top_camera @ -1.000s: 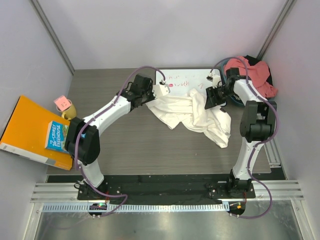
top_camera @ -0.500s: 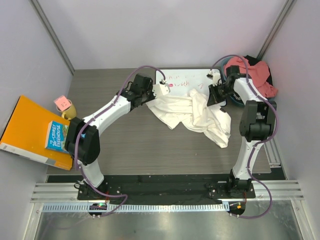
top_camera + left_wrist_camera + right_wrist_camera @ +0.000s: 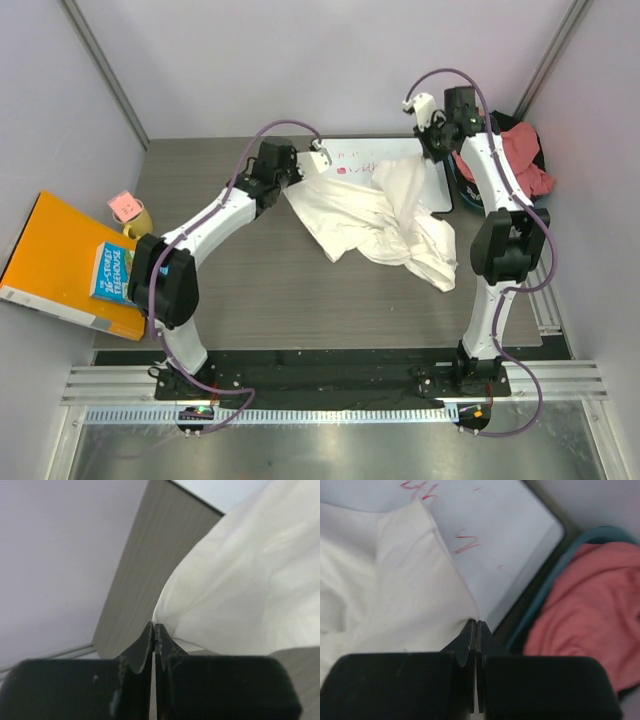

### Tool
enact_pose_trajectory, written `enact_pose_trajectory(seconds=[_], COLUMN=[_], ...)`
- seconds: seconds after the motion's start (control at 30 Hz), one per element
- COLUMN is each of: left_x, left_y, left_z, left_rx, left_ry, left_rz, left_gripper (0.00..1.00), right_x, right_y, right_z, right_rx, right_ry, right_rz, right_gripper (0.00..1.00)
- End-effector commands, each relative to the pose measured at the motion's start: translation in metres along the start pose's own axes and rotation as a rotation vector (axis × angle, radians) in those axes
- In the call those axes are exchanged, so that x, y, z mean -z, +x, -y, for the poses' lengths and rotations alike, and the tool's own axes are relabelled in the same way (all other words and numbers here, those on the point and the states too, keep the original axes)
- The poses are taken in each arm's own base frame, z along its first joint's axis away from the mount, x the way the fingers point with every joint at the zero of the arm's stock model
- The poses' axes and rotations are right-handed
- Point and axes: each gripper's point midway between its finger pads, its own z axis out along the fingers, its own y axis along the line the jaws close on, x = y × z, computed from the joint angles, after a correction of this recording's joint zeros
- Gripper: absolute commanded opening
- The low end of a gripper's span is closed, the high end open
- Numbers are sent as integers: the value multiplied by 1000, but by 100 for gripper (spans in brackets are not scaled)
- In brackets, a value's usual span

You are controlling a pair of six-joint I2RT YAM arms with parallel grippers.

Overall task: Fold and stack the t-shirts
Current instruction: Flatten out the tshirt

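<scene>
Step in hand, as I judge it: spreading the large plain white cloth t-shirt (image 3: 375, 215) before any fold. It lies bunched and creased on the grey wood-grain table (image 3: 250, 290). Most of it is on the near side of the glossy white whiteboard with red marks (image 3: 355, 155), with its far edge drawn up over the board.

The left gripper (image 3: 154, 627) is clamped tight on a pinch of white cloth at the board's left end. The right gripper (image 3: 476, 625) is likewise closed on a cloth edge, raised above the board's right end.

The salmon pink-red t-shirt (image 3: 520, 160) sits crumpled in a teal-rimmed basket (image 3: 541, 594) just right of the board, untouched.

The next move calls for drawing your two held points apart until the cloth hangs taut, then laying it flat. Whether you hold matching corners cannot be told here.
</scene>
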Motion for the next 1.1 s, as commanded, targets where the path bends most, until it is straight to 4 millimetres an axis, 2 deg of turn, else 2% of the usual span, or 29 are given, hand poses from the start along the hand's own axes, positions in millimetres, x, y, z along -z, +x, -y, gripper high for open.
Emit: enact_pose_trajectory(seconds=[0.0,0.03,0.07,0.1,0.13,0.2,0.23,0.3,0.33,0.37,0.4,0.43,0.47,0.5,0.53,0.57,0.6,0.63,0.67,0.7,0.73,0.77,0.8,0.83,0.87,0.9,1.0,1.03,1.07], left_x=[31,33,45,50,63,73,86,103,112,118,136,133,139,164,149,153,154,172,172,183,204,213,223,245,254,262,296,305,309], left_y=[-14,-14,-25,-24,-33,-39,-48,-58,-61,-65,-70,-67,-65,-72,-55,-52,-44,-37,-25,-21,-21,-12,-11,-9,-7,-7,-13,-17,-18], left_z=[-129,-141,-168,-182,-205,-227,-245,-263,-270,-272,-275,-264,-256,-250,-217,-204,-186,-164,-141,-126,-112,-94,-86,-84,-77,-77,-89,-98,-103], left_rx=[40,29,37,38,21,10,-1,-15,-36,-41,-49,-58,-54,-71,-101,-122,-137,-153,-156,-136,-123,-110,-69,-50,-37,-24,0,5,2], left_ry=[-388,-419,-499,-537,-591,-645,-692,-752,-776,-782,-782,-740,-707,-686,-576,-546,-489,-436,-348,-303,-271,-207,-188,-207,-186,-192,-261,-294,-316], left_rz=[43,43,80,85,106,128,152,191,199,212,244,246,257,314,279,290,283,309,288,306,352,339,359,385,391,400,454,471,476], left_gripper=[0,0,0,0,0,0,0,0,0,0,0,0,0,0,0,0,0,0,0,0,0,0,0,0,0,0,0,0,0], right_x=[109,121,144,160,171,202,211,235,255,266,274,299,292,298,302,307,308,309,289,312,318,306,326,328,330,346,373,373,388], right_y=[-92,-104,-126,-135,-146,-168,-175,-191,-196,-202,-205,-210,-203,-200,-196,-183,-175,-166,-151,-144,-137,-120,-117,-111,-104,-103,-108,-114,-122], right_z=[110,117,128,135,136,142,142,143,142,138,134,123,116,107,99,81,72,64,45,31,20,8,-12,-21,-33,-46,-56,-53,-49], right_rx=[194,220,243,273,293,330,338,343,337,336,336,341,351,357,360,377,385,385,406,410,399,391,390,384,377,380,395,390,394], right_ry=[570,622,703,763,796,889,911,977,1013,1024,1019,1008,962,939,916,856,833,814,720,718,694,631,591,560,516,497,497,497,526], right_rz=[176,203,269,277,305,369,397,471,506,541,564,622,601,609,613,611,608,601,581,612,624,586,635,636,632,673,724,728,751], right_gripper=[1,1,2,1,1,1,1,1,1,1,1,1,1,1,1,1,1,1,1,1,1,1,1,1,1,1,1,1,1])
